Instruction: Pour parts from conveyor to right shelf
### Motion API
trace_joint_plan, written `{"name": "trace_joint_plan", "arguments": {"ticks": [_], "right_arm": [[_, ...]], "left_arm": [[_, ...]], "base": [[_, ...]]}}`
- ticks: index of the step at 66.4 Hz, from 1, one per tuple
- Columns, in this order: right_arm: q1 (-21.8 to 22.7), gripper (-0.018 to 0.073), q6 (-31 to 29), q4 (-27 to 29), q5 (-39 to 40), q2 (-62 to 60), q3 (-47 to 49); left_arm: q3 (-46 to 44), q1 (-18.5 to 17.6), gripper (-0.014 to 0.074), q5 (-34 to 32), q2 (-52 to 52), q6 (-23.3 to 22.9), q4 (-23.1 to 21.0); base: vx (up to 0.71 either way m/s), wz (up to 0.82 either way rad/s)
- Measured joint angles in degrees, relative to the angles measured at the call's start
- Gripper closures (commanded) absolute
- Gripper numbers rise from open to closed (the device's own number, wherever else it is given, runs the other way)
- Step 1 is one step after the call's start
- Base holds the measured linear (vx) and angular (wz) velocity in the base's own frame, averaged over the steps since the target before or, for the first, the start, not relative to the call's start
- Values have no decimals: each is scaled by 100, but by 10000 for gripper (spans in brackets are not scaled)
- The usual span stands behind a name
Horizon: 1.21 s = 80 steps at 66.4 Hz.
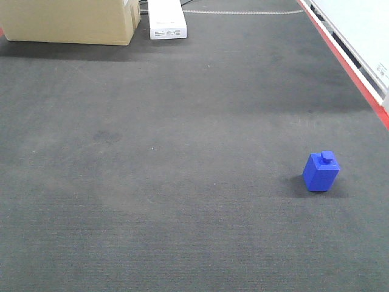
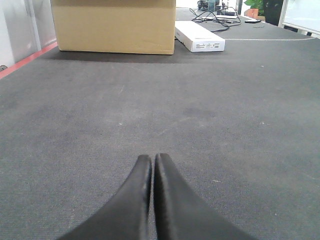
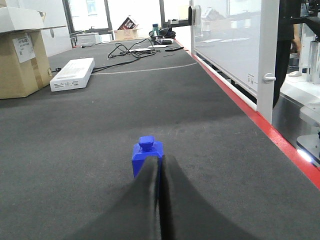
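Note:
One small bright-blue part (image 1: 321, 171) with a round knob on top stands upright on the dark-grey conveyor (image 1: 182, 182), toward its right side near the red stripe (image 1: 358, 79). In the right wrist view the part (image 3: 146, 152) sits just beyond my right gripper (image 3: 159, 159), whose black fingers are pressed together and hold nothing. My left gripper (image 2: 152, 158) is shut too, well above bare belt (image 2: 225, 125), with nothing between its fingers. Neither gripper shows in the front view. The right shelf is out of view.
A large cardboard box (image 1: 70, 21) and a flat white box (image 1: 166, 19) lie at the belt's far end. Cables (image 3: 135, 47) trail behind them. A white-framed panel (image 3: 267, 55) runs along the belt's right edge beyond the red stripe.

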<state>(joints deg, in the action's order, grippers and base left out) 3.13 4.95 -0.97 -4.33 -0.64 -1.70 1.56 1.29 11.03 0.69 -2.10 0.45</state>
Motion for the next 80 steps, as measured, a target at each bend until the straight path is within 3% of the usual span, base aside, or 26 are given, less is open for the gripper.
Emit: {"name": "trace_joint_plan", "arguments": {"ticks": [26, 44, 57, 67, 80], "right_arm": [[0, 567, 0, 0, 126, 0, 0], [0, 564, 0, -22, 1893, 0, 7], [0, 564, 0, -45, 1988, 0, 1140], [0, 564, 0, -45, 1121, 237, 2669], [0, 550, 0, -2, -1482, 1688, 4544]], "left_arm": [[0, 0, 603, 0, 0, 0, 0], [0, 0, 603, 0, 0, 0, 0], [0, 0, 603, 0, 0, 0, 0], [0, 0, 603, 0, 0, 0, 0], [0, 0, 603, 0, 0, 0, 0]], "base": [[0, 0], [0, 0], [0, 0], [0, 0], [0, 0]]}}
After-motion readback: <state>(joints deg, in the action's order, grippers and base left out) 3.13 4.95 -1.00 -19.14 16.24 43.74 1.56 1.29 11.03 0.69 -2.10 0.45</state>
